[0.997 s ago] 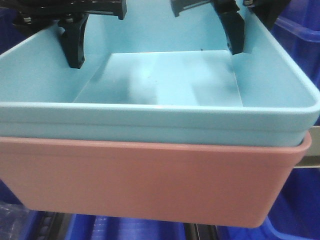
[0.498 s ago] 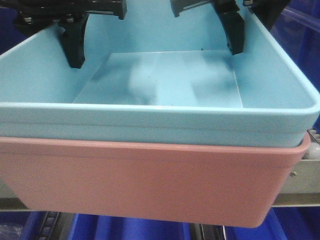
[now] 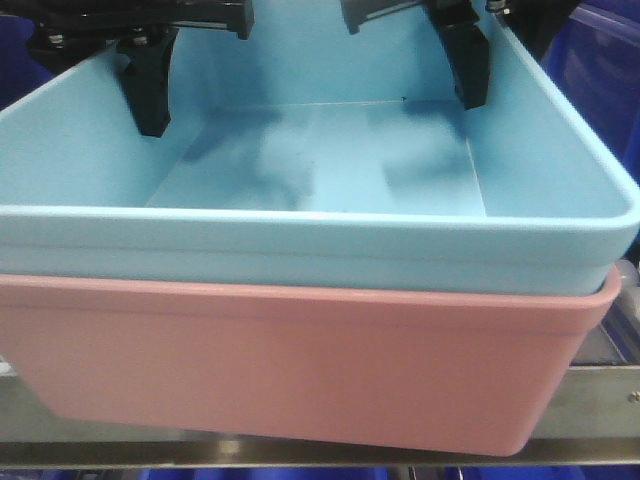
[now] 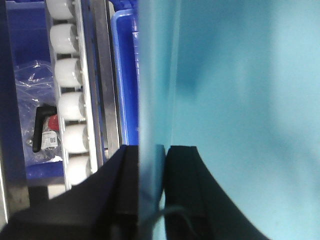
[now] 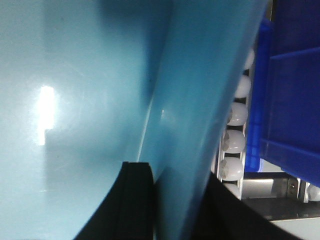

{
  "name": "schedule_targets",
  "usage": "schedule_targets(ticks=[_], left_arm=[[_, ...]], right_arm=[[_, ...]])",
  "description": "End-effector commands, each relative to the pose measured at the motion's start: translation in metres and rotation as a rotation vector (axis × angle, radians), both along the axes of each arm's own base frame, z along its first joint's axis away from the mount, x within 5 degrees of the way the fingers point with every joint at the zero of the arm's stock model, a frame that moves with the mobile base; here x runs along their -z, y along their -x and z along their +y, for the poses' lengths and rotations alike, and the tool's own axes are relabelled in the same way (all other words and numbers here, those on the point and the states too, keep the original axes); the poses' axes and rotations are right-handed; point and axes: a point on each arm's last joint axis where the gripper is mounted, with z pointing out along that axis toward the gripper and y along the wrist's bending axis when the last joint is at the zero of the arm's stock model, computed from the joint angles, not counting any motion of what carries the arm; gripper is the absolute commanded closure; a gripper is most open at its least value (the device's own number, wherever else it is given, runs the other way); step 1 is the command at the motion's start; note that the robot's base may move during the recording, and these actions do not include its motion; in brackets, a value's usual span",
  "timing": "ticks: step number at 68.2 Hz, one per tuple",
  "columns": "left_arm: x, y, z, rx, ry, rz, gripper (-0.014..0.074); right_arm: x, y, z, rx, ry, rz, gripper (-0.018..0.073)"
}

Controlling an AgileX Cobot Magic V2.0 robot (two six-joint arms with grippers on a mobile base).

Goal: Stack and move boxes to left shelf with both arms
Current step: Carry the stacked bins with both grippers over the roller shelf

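front rail point(image 3: 320, 440): brushed steel, nearest the front camera, crosses under the stack's lower edge; part of left shelf.
pink tub point(image 3: 300, 365): outer box, near wall fills lower half of front view; base level with or just above the rail, contact not readable.
blue tub point(image 3: 320, 245): nested inside the pink one, rim sits just above pink rim, floor bare. Stacking done.
left gripper point(image 4: 152, 187): pinching the blue tub's side wall, one finger inside, one outside, wall sandwiched between. Seen from front as black finger point(image 3: 150, 85) hanging inside the far left corner.
right gripper point(image 5: 172, 200): same clamp on the opposite wall, inner finger against the inside face, outer finger dark behind the wall. From front, finger point(image 3: 470, 65) inside far right corner.
grip note: only blue wall visibly clamped in wrist views; whether pink rim is caught too, cannot tell.
rollers point(image 4: 70, 107): white row in steel lane beside the left wall; more rollers point(image 5: 235, 142) below the right wall. Stack over the shelf edge, not yet seated on the lanes.
dark blue bins point(image 5: 290, 100): beside and beyond the rack, close to the right wall.
bagged item point(image 4: 42, 125): in a bin past the left roller lane, irrelevant.
step: carry/placement onto left shelf.
next: likely advance both arms evenly, keep stack level, clear rail, lower onto rollers, then release both sides together.
risk: rollers free-spinning, stack may creep once released.
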Motion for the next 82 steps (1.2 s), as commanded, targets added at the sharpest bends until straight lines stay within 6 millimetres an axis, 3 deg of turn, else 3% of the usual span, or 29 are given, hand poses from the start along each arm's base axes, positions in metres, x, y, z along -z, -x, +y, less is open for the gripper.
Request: schedule_targets(ticks=[1, 63, 82], left_arm=[[-0.042, 0.007, -0.022, 0.087, 0.269, -0.167, 0.0608], [-0.041, 0.007, -0.020, 0.087, 0.253, -0.165, 0.0608], [-0.045, -0.015, 0.002, 0.000, 0.282, -0.204, 0.0608]], right_arm=[[-0.030, 0.005, 0.017, -0.120, -0.189, -0.126, 0.0503], [-0.031, 0.005, 0.018, -0.125, -0.197, -0.134, 0.0503], [-0.035, -0.007, 0.013, -0.168, -0.212, -0.189, 0.0503]])
